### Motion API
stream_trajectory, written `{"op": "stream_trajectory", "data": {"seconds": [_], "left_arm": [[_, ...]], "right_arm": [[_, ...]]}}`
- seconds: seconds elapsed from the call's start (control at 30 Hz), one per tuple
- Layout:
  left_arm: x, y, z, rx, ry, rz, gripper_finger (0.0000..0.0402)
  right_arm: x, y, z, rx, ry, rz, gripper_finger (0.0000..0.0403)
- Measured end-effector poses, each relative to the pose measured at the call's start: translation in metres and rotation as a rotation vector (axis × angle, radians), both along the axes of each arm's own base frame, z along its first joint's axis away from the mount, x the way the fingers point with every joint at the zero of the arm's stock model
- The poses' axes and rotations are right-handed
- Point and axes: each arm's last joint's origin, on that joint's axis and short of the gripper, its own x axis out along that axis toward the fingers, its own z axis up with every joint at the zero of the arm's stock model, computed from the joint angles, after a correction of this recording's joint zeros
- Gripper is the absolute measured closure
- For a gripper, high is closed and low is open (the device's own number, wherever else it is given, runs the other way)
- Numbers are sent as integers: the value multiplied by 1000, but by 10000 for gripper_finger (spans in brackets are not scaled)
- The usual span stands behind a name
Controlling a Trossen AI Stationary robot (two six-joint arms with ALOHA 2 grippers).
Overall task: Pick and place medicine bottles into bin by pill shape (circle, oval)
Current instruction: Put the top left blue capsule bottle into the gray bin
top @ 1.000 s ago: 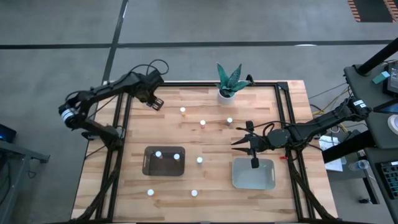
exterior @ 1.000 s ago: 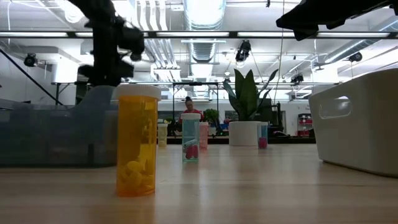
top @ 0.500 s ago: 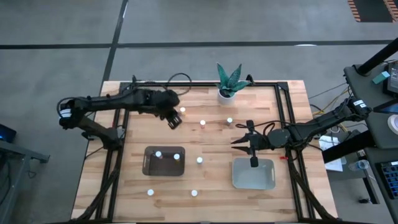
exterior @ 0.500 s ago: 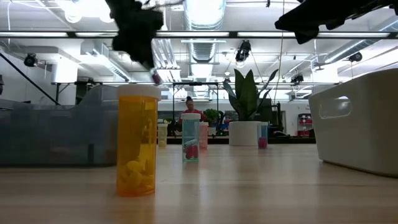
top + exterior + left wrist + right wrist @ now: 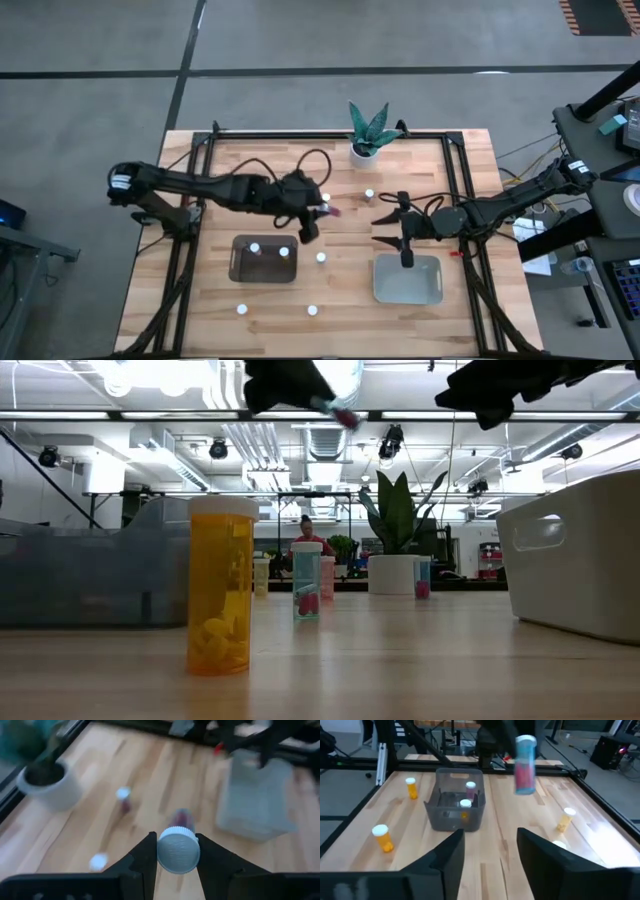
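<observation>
The left gripper (image 5: pixel 318 208) had swung to mid-table, clamped on a bottle (image 5: pixel 178 851); the right gripper (image 5: pixel 397 230) waited open by the pale bin (image 5: pixel 408 280)

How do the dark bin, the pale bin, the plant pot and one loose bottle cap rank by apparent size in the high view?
1. Pale bin and dark bin, alike.
2. Plant pot.
3. Bottle cap.

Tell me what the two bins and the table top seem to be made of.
The dark smoky bin looks like translucent plastic: bottles show through its wall. The pale grey-green bin looks like opaque matte plastic, probably. The table top looks like light wooden planks, with visible grain and seams.
</observation>
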Motion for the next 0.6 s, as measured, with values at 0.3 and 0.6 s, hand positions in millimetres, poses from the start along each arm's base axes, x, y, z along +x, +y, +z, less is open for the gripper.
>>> {"op": "stream_trajectory", "data": {"seconds": [0.3, 0.6], "left_arm": [[28, -18, -16, 62, -74, -81, 306], [45, -28, -26, 127, -125, -142, 306]], "right_arm": [[12, 4, 11, -21, 13, 0, 213], [33, 10, 27, -70, 176, -76, 213]]}}
